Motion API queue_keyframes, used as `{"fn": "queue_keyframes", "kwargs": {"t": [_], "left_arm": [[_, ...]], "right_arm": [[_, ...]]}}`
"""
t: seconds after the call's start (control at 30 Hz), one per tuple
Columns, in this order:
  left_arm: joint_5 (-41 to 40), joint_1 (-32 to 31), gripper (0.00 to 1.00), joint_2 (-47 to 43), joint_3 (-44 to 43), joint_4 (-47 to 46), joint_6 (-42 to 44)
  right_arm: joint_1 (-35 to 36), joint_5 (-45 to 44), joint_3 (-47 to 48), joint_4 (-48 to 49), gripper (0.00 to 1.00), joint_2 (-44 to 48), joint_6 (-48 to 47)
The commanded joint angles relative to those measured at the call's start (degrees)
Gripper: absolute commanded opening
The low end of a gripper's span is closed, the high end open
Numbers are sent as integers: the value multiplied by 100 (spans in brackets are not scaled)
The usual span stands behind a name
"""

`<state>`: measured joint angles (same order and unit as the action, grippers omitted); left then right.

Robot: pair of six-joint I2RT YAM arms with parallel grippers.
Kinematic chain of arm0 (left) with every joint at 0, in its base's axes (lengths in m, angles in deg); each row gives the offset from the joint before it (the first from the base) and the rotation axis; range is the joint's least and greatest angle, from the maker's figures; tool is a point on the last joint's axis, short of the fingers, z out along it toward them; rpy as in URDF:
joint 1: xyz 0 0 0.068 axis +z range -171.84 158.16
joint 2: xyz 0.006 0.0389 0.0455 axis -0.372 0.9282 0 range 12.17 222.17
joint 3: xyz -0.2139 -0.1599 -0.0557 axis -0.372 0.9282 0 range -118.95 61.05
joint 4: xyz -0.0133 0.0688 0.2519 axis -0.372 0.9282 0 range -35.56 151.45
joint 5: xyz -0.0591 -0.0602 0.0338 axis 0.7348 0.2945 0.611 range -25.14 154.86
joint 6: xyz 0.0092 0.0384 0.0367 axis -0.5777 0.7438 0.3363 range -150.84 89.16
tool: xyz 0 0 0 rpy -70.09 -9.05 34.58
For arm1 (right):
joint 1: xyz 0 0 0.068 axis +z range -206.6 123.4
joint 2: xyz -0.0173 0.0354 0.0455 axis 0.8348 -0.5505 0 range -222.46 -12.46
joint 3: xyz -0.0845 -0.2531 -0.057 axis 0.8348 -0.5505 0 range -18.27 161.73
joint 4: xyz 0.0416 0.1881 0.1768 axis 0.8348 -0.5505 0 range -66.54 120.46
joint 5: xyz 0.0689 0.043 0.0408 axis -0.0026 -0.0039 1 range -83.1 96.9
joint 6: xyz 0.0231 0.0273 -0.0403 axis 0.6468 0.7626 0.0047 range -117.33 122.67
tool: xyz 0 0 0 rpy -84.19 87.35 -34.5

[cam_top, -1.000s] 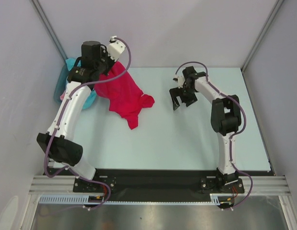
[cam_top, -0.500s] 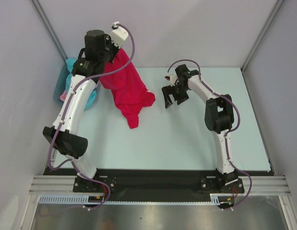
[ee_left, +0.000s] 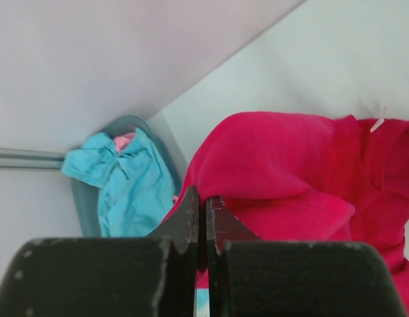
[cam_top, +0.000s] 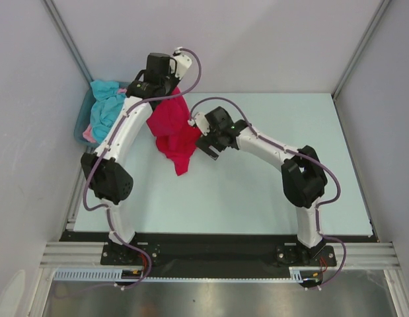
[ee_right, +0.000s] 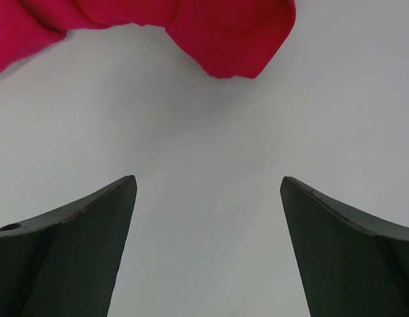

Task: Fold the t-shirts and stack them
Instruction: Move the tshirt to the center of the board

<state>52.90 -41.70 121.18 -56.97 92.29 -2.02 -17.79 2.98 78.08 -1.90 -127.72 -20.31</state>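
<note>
crimson t-shirt, crumpled, bunched, hanging from left pincer

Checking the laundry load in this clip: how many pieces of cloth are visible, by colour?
red t-shirt: 1
turquoise cloth, in the tub: 1
pink cloth, mostly hidden in the tub: 1
Total: 3

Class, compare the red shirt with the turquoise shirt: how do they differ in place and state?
The red shirt is pinched in the left gripper; the turquoise shirt is ungripped. The red shirt drapes over the table; the turquoise shirt sits in the tub. Both are crumpled, unfolded.
</note>
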Motion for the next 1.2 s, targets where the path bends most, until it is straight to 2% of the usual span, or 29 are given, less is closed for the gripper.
{"fn": "queue_keyframes", "kwargs": {"t": [0.0, 0.13, 0.27, 0.4, 0.5, 0.53, 0.63, 0.83, 0.97, 1.0, 1.07, 1.1, 1.17], "left_arm": [[-218, -80, 0, 190, -292, 56, -570], [-227, -80, 0, 427, -318, 65, -720], [-481, -80, 0, 682, -765, 293, -694], [-667, -27, 0, 578, -750, 338, -667], [-1061, -1, 0, 490, -556, 399, -475], [-1532, -1, 0, 472, -495, 416, -308], [-2159, 227, 0, 288, -100, 417, -184], [-2416, 948, 0, -362, 437, 408, -18], [-1189, 1010, 0, -1308, 709, 495, 395], [-402, 1019, 0, -1486, 788, 618, 492], [462, 1019, 0, -1925, 1007, 837, 861], [1233, 1010, 0, -2032, 1043, 1256, 984], [2055, 1010, 15, -2147, 1123, 1706, 1301]], "right_arm": [[223, -979, -363, 783, 97, 329, -785], [426, -935, -521, 1134, 96, 399, -1006], [663, -987, -653, 1626, 95, 364, -1191], [944, -1101, -627, 1917, 93, 93, -1182], [1155, -1374, -478, 1971, 93, -110, -1209], [1173, -1444, -425, 1953, 94, -197, -1191], [1077, -1620, -328, 1856, 95, -216, -1095], [594, -1761, -442, 1620, 97, 4, -770], [216, -1875, -346, 1443, 98, -75, -559], [84, -1910, -267, 1391, 99, -110, -523], [-22, -1954, -135, 1320, 100, -172, -400], [-153, -1937, -65, 1276, 100, -233, -356], [-259, -1902, 146, 1162, 100, -321, -242]]}}
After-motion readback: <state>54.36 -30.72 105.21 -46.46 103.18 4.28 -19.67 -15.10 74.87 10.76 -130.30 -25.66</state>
